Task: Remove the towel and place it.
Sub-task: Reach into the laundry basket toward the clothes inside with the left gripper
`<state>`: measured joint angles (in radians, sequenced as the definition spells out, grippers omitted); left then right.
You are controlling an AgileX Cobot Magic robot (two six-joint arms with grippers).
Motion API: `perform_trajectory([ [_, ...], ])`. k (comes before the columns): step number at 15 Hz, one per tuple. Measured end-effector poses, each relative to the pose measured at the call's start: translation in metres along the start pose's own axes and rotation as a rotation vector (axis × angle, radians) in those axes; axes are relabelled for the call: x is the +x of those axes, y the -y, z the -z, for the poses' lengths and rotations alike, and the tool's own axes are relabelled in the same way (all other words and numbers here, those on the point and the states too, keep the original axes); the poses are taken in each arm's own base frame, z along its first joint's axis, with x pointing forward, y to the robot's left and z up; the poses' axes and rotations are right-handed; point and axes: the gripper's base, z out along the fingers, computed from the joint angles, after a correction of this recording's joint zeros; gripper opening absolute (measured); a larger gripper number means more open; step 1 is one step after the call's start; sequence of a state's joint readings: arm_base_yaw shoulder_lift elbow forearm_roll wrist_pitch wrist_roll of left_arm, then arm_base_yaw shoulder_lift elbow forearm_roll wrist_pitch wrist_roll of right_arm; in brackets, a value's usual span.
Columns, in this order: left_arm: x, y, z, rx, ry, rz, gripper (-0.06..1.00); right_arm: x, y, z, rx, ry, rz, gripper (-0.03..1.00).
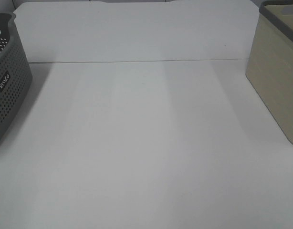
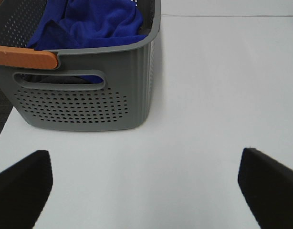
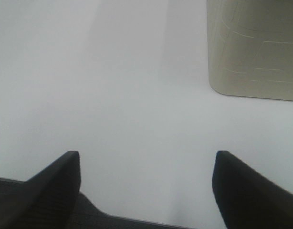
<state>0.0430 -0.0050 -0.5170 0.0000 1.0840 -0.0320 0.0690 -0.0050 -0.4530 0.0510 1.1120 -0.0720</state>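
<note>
From the high view, only the white counter (image 1: 146,143) showed whole, crossed by a thin seam (image 1: 137,61). The grey basket (image 1: 13,100), perforated and bearing a small label (image 1: 4,81), was cut off by the frame's edge. The beige basket (image 1: 275,81) stood well apart from it on the opposite side of the counter and was also cut off. Neither arm appeared here, and what the grey basket held could hardly be made out.

The left wrist view supplied what the high one lacked. The towel (image 2: 96,21), royal blue and crumpled, lay inside the grey basket, bunched against the wall with the orange handle (image 2: 25,58). A little of it showed dark through the grip slot under that handle. Its full length and any tag were hidden in the folds. The left tool (image 2: 144,155) hung over bare counter on the handle side of the grey basket, apart from it. Its black fingers (image 2: 22,186) were spread wide and held nothing.

The right wrist view left out the grey basket entirely. It showed the right tool (image 3: 146,155) partly open and empty above the counter's near edge, with only a lower corner of the beige basket ahead of it. That basket's inside was out of sight.
</note>
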Motion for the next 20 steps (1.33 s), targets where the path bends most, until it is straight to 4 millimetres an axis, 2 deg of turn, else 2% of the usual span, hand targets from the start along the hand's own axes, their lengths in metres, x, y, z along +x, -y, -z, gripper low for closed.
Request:
perform_trajectory([
  [20,0.0,0.0007,0.0,0.008,0.0,0.001,0.99,0.0,0.0,0.0,0.0,0.0,0.0,0.76],
])
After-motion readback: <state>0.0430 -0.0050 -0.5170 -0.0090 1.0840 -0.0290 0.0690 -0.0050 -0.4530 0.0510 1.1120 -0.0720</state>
